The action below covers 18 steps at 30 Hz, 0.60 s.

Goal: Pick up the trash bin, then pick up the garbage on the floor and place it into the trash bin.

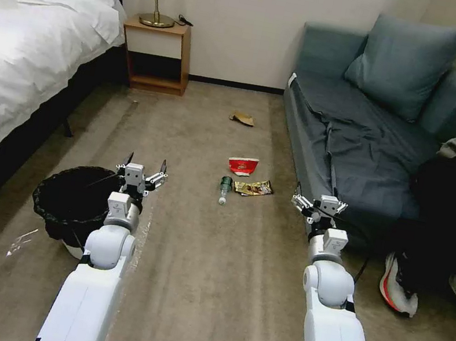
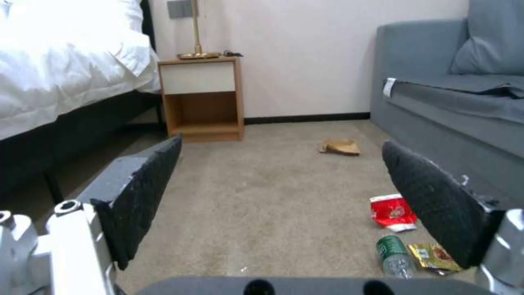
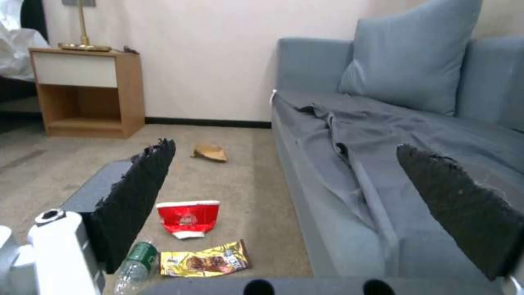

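Note:
The trash bin (image 1: 72, 202), white with a black bag over its rim, stands on the carpet beside the bed, just left of my left arm. My left gripper (image 1: 143, 170) hangs open above the bin's right edge, holding nothing. The garbage lies mid-floor: a crushed red-and-white cup (image 1: 242, 165) (image 2: 392, 212) (image 3: 188, 217), a small clear bottle with green label (image 1: 225, 188) (image 2: 394, 254) (image 3: 134, 264), a gold-brown wrapper (image 1: 253, 187) (image 2: 435, 257) (image 3: 204, 259) and crumpled tan paper (image 1: 242, 118) (image 2: 339, 146) (image 3: 209, 152) farther off. My right gripper (image 1: 319, 205) is open at the sofa's front edge.
A bed (image 1: 21, 40) runs along the left, a grey sofa (image 1: 364, 130) along the right, with a wooden nightstand (image 1: 157, 55) and lamp at the far wall. A seated person's legs and shoes (image 1: 398, 289) are at the right. Open carpet lies between my arms.

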### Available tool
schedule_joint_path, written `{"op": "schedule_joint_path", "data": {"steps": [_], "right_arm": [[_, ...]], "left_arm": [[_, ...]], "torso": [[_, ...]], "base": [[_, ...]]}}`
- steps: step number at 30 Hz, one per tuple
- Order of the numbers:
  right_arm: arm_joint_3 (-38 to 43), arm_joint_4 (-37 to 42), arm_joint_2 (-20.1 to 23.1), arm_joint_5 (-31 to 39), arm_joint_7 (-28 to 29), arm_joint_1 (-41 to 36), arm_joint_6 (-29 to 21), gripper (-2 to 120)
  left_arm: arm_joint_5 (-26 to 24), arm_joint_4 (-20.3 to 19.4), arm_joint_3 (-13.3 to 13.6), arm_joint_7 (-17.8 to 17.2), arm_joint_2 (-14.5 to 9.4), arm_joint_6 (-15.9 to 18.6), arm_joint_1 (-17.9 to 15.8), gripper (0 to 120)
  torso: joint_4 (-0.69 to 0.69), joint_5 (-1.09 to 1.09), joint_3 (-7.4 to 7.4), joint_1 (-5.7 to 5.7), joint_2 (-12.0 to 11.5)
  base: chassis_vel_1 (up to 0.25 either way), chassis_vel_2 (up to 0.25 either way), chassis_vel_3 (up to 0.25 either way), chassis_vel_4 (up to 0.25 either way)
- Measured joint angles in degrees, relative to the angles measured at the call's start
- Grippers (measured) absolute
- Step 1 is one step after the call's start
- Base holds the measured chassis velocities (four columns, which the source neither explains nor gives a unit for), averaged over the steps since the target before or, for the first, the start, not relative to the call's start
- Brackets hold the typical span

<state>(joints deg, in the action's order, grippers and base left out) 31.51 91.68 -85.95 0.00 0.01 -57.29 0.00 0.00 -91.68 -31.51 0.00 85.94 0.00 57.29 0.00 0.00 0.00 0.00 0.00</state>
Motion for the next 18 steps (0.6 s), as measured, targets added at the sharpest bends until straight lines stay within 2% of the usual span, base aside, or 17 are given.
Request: {"op": "schedule_joint_path", "data": {"steps": [18], "right_arm": [[0.0,0.0,0.0,0.0,0.0,0.0,0.0,100]], "left_arm": [[0.0,0.0,0.0,0.0,0.0,0.0,0.0,98]], "torso": [[0.00,0.00,0.00,0.00,0.0]], "base": [[0.000,0.000,0.000,0.000]]}}
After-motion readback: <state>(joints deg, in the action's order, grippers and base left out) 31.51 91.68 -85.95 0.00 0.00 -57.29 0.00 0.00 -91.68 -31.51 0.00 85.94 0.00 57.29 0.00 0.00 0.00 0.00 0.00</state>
